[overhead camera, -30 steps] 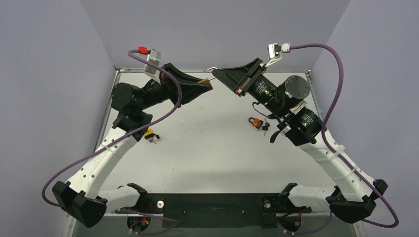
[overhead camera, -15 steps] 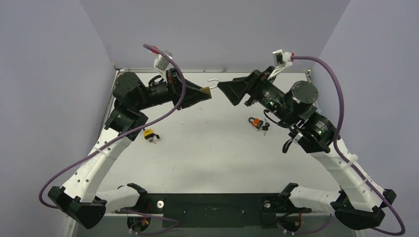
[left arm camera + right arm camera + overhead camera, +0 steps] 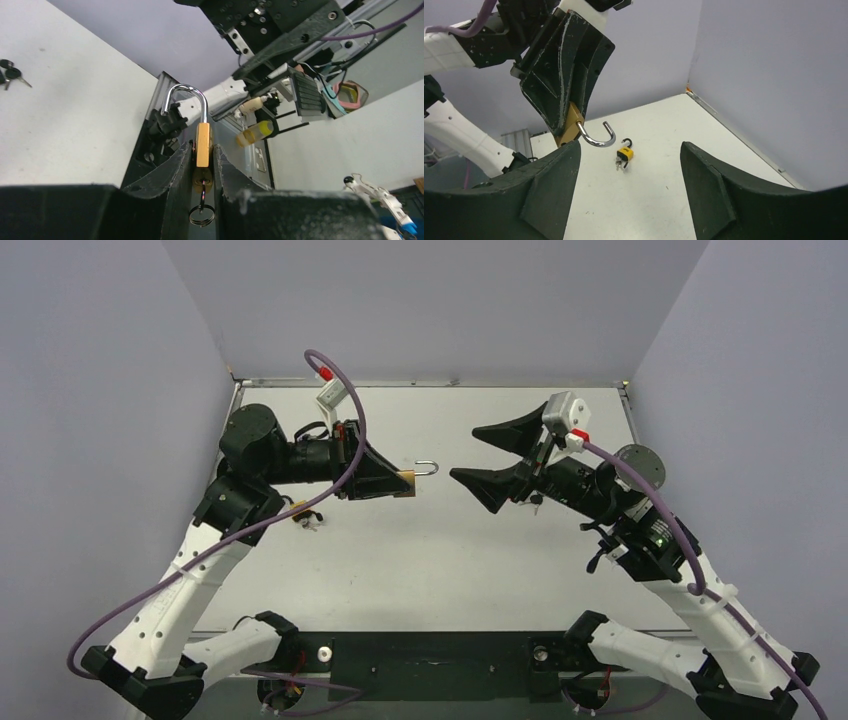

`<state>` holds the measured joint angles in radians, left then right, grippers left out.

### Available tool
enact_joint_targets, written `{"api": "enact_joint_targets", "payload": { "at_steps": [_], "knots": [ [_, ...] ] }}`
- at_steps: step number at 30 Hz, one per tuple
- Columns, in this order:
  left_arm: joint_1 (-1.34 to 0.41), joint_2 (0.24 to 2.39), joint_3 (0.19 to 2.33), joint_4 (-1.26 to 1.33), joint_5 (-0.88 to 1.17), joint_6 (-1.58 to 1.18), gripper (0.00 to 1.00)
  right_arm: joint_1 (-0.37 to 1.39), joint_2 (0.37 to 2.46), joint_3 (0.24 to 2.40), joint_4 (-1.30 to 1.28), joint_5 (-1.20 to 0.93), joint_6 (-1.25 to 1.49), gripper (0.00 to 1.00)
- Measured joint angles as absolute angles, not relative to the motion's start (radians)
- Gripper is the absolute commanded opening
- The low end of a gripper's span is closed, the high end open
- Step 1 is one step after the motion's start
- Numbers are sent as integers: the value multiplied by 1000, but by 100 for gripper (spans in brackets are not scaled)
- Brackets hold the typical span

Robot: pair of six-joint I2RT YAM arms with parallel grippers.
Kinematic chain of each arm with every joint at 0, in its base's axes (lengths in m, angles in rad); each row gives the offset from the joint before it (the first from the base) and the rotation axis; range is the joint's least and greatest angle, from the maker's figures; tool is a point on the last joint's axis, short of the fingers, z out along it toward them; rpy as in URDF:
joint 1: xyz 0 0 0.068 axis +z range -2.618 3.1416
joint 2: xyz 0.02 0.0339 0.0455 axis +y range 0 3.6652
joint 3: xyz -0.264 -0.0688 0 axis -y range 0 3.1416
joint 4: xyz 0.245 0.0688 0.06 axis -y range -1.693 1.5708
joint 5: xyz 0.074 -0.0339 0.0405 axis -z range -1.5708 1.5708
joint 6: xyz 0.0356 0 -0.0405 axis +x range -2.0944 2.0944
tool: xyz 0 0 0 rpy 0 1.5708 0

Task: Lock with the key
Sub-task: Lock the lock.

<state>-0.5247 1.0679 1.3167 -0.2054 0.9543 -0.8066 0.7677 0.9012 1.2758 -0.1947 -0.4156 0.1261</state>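
My left gripper (image 3: 408, 480) is shut on a brass padlock (image 3: 405, 478) and holds it above the table. In the left wrist view the padlock (image 3: 202, 144) is clamped between my fingers, left gripper (image 3: 202, 150). Its silver shackle (image 3: 186, 97) stands open, and a key with a ring (image 3: 202, 214) sits in the keyhole underneath. My right gripper (image 3: 463, 453) is open and faces the shackle (image 3: 427, 467) from the right, a short gap away. In the right wrist view, the right gripper (image 3: 630, 144) holds nothing, and the hooked shackle (image 3: 596, 137) hangs just beyond it.
A yellow padlock (image 3: 299, 510) with keys lies on the table under the left arm; it also shows in the right wrist view, yellow padlock (image 3: 626, 154). Loose keys (image 3: 10, 75) lie on the table. The table's back rim (image 3: 430, 383) meets the lavender-grey walls.
The left arm has brought the brass padlock from the back of the table toward the middle. The right gripper has opened, let go of the shackle and pulled back to the right.
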Motion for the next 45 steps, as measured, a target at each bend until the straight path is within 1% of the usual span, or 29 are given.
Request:
{"api": "enact_joint_targets", "payload": {
  "at_steps": [8,14,18,23,26,34,39,45],
  "knots": [
    [-529,992,1276,-127,1033,-950,0,773,970,1287,-155,-591,70,67],
    [-529,984,1239,-51,1053,-1018,0,821,1016,1313,-150,-686,71,66],
    [-529,987,1233,-30,1056,-1048,0,847,1015,1323,-152,-714,71,62],
    [-529,988,1233,3,1056,-1066,0,870,1015,1346,-173,-733,71,52],
    [-529,994,1233,14,1056,-1074,0,872,1015,1351,-186,-734,72,50],
    [-529,1001,1233,42,1056,-1089,0,878,1015,1351,-196,-719,89,32],
    [-529,1001,1233,50,1056,-1088,0,879,1015,1351,-196,-709,126,30],
    [-529,1003,1233,49,1056,-1087,0,891,1017,1352,-194,-693,196,26]
  ]
}}
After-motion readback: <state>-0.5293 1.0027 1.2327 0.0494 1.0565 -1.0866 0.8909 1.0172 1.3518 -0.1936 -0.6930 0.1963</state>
